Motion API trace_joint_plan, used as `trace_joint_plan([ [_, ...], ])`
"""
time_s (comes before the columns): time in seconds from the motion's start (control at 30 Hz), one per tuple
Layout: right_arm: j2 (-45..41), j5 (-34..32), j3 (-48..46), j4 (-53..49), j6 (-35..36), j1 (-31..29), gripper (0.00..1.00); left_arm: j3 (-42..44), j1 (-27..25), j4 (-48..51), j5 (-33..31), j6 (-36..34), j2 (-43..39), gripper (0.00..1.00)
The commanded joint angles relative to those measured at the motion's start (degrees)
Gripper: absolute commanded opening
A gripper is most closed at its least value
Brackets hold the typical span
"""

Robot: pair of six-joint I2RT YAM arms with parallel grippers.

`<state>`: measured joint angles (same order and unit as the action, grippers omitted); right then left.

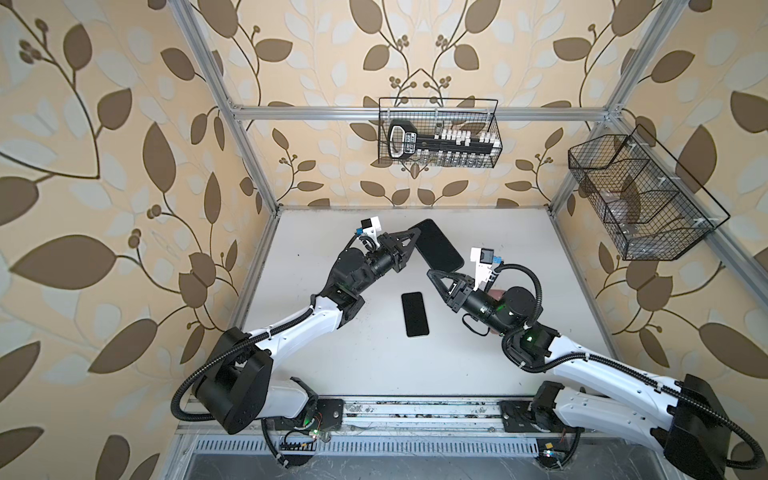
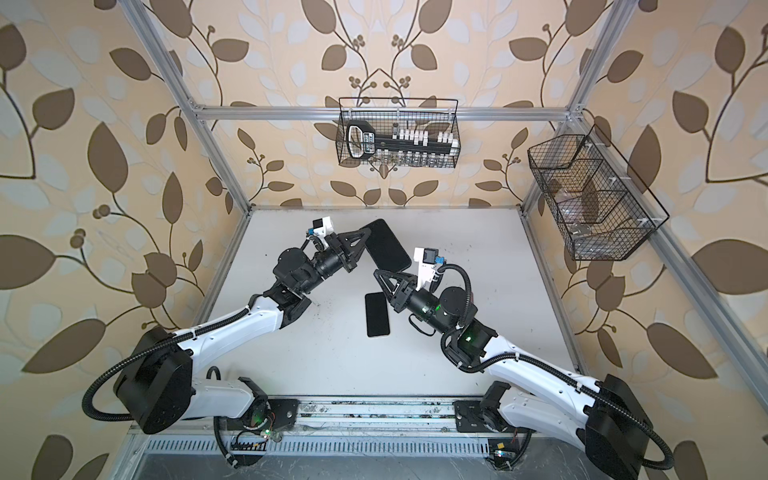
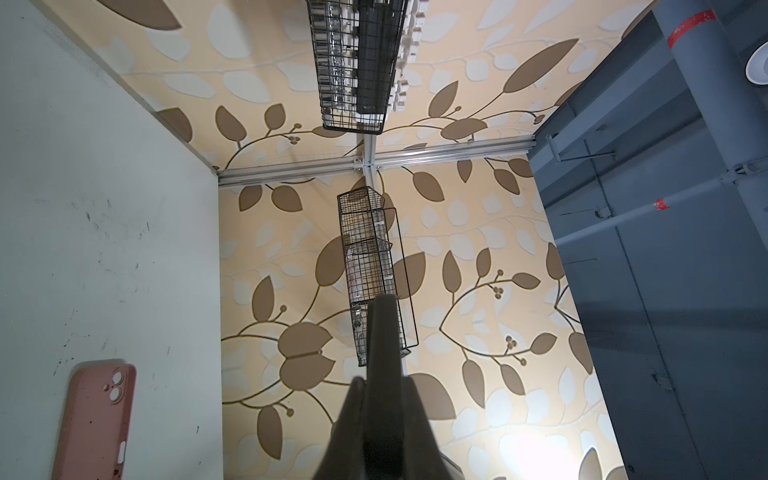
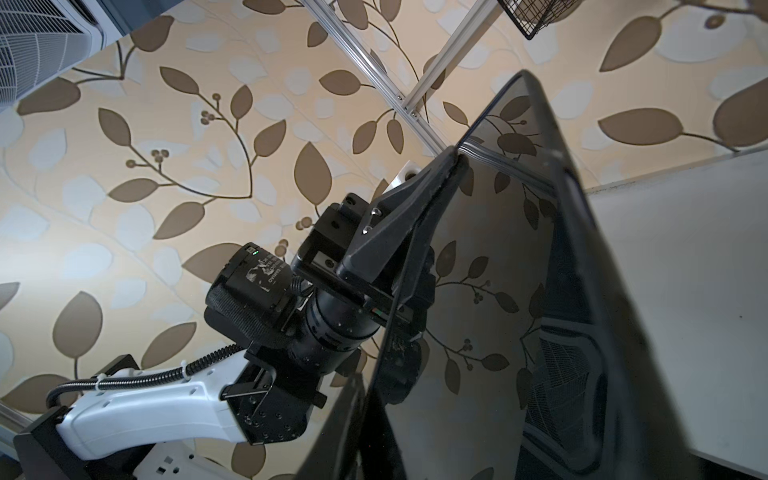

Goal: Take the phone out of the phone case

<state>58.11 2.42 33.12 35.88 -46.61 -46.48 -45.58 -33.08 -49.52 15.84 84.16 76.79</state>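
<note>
Both top views show the left arm stretched up and inward, its gripper [image 1: 415, 232] clamped on one edge of the phone [image 1: 440, 247], which is held tilted above the tabletop [image 1: 332, 365]. A second phone [image 1: 414, 314] lies flat on the tabletop, screen up, nearer the arm bases. The right arm bends inward, its gripper [image 1: 433, 274] at the held phone's near corner. The right wrist view seems to put the glass between its fingers, but I cannot tell whether they pinch it. The pink case [image 3: 97, 419] lies flat on the tabletop in the left wrist view.
</note>
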Motion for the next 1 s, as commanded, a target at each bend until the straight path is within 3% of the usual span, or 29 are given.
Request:
trace_joint_plan([
  [0.0, -1.27, -1.6, 2.03, 0.71, 1.64, -0.51, 0.22, -1.97, -0.58, -4.77, -1.14, -0.03, -1.09, 0.0],
  [0.17, -2.12, -3.73, 2.29, -1.38, 3.8, -1.22, 0.14, -1.8, -0.58, -4.86, -1.25, 0.62, -1.01, 0.0],
  [0.43, -2.43, -10.24, 4.93, -8.96, 13.04, -4.84, 0.14, -1.53, -0.63, -1.9, -1.72, 3.13, -2.79, 0.0],
  [0.63, -2.0, -16.65, 5.99, -12.35, 19.29, -7.96, 0.14, -2.38, -0.61, 5.86, -2.21, 3.02, -6.67, 0.0],
  [0.97, -1.13, -23.36, 6.25, -14.13, 24.85, -11.38, 0.14, -3.72, -0.6, 11.92, -1.95, 3.29, -9.64, 0.0],
])
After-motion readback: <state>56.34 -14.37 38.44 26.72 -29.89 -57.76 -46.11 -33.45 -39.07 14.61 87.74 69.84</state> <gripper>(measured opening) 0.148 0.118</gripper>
